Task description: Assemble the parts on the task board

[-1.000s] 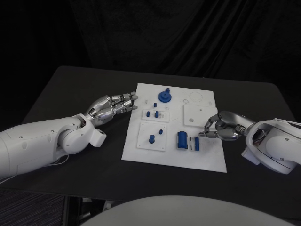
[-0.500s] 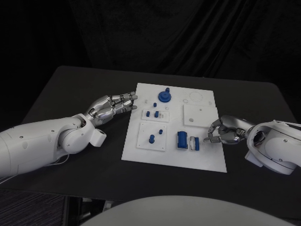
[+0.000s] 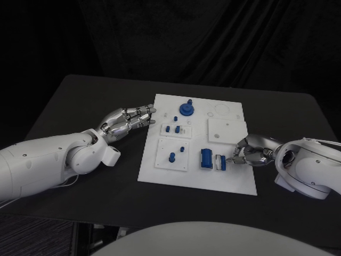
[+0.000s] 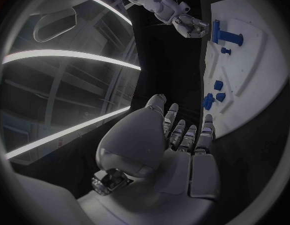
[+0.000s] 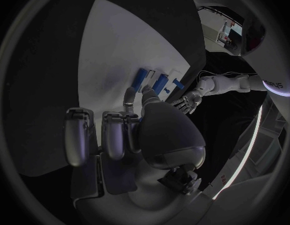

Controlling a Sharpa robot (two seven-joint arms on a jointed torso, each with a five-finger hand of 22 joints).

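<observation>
Your right hand [image 3: 249,152] has slid down along the right edge of the flat white plastic task board [image 3: 224,178] over the last second and now sits with its fingers [image 3: 233,158] curled in tight, tips just beside the narrow blue upright block [image 3: 222,162]. Whether those tips touch the block or merely crowd it, I cannot tell; in the right wrist view two fingers [image 5: 137,96] reach toward the pair of blue pieces [image 5: 149,81] without plainly closing on either. The block stands as far from its neighbour, the stout blue cylinder part [image 3: 206,159], as it did a second ago, so read this as the hand moving in, not a lift. Your left hand [image 3: 128,120] has not budged: fingers loosely bent and apart, holding nothing, held above the black counter [image 3: 78,101] at the board's left edge. Beyond its fingertips lie the two small blue studs [image 3: 173,128], and further off the round blue disc with a centre peg [image 3: 187,109]; the short blue pin [image 3: 171,157] stands on the near-left panel. Judgement: the right hand is moving in on the narrow block, with the remaining pieces on the left half not yet dealt with.
</observation>
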